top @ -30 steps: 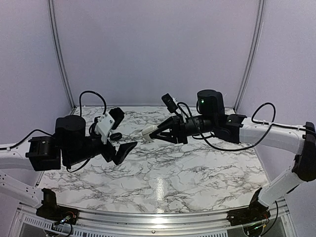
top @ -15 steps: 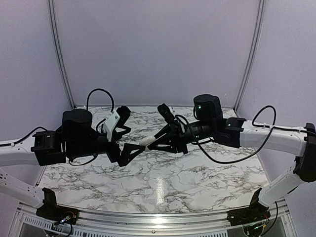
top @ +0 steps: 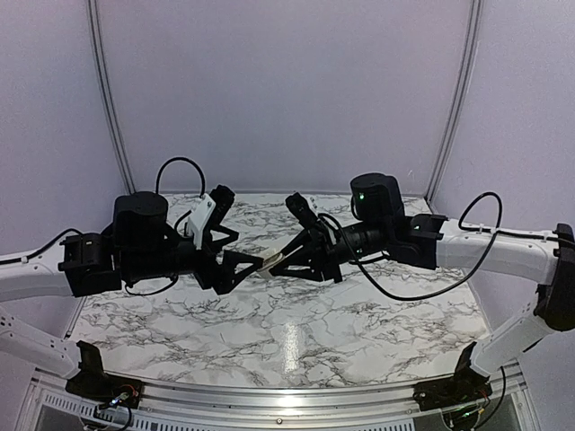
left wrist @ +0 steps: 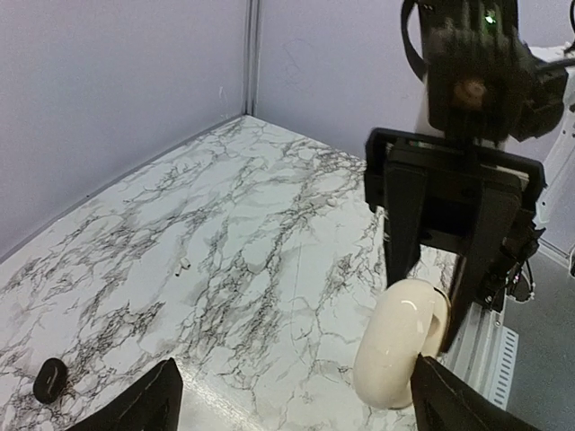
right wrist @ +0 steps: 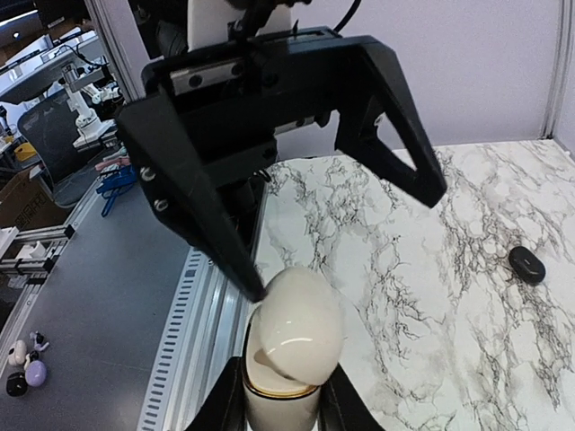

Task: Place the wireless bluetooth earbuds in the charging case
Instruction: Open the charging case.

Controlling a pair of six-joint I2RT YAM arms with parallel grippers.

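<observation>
One white case pinched by right fingers; left fingers wide open around it; one black case on table

Grippers: two, left gripper and right gripper. Charging cases: two. Earbud: none visible.

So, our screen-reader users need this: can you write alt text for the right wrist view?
A white case stands clamped in the right gripper, with the left gripper open wide facing it, one fingertip at the case's top. A black case lies on the marble table.
</observation>
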